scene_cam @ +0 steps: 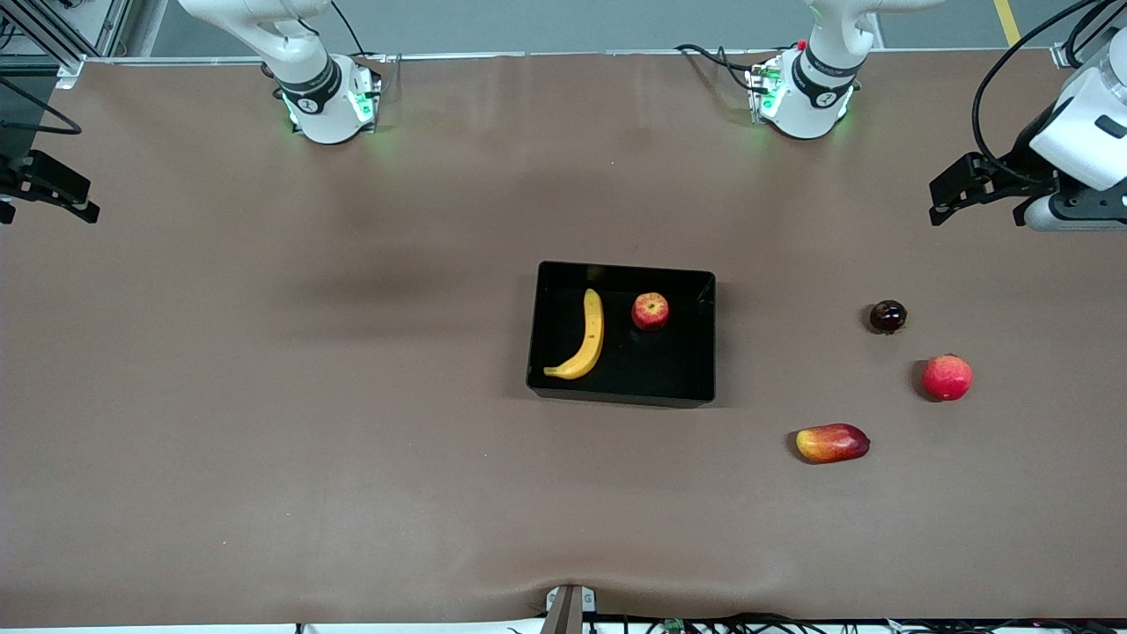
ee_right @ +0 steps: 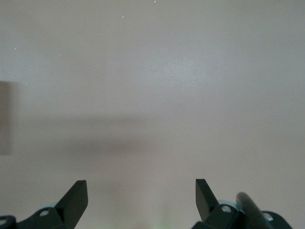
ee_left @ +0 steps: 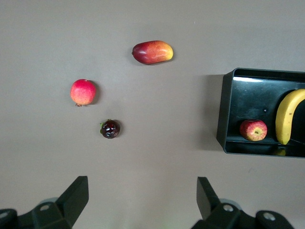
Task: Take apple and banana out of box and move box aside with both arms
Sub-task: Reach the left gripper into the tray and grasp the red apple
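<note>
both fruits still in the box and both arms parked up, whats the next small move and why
Probably bring one open gripper over the box and down on a fruit, likely the left gripper toward the apple, which lies toward that arm's end. The banana lies beside it in the box. The right gripper hangs open over bare table at its own end, and nothing is held yet.

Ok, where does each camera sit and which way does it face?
Front view: high across the table, facing both bases; shows box with banana and apple; left tool and right tool at the table ends.
Left wrist view: looks down past the open left tool at box, apple, banana.
Right wrist view: open right tool over bare table.
Front and left wrist views share the box.
</note>
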Tool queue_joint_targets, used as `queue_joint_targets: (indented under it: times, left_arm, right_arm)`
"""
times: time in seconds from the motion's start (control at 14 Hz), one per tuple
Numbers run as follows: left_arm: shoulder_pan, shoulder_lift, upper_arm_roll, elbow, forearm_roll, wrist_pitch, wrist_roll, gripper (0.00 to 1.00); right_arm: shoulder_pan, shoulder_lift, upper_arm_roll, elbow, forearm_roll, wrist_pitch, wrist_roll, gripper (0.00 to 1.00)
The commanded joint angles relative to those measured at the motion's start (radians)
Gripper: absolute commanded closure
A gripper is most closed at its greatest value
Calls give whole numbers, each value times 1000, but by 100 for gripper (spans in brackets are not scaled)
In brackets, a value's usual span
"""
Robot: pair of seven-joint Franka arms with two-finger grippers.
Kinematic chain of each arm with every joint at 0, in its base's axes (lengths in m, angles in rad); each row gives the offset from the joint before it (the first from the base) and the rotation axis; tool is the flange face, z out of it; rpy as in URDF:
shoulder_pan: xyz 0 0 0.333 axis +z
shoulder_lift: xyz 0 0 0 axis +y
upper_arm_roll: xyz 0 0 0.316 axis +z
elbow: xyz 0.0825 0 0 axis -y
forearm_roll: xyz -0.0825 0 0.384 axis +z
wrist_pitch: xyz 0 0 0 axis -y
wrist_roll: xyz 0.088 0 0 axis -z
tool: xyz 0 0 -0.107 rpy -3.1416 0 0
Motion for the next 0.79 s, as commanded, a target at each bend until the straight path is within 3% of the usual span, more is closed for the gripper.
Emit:
queue_joint_targets:
  times: [0.0,0.43,0.71]
  left_arm:
    - [0,14,-2,13,-4,-8,-3,0]
    - [-29,101,-22,46,-20,-4,-9,0]
    - [-139,193,-44,40,-14,123,-123,0]
  right_arm:
    - [-12,3,4,6,19,2,-9,0]
    - [-12,5,4,6,19,2,-9,0]
    - [-13,5,4,6,19,3,-9,0]
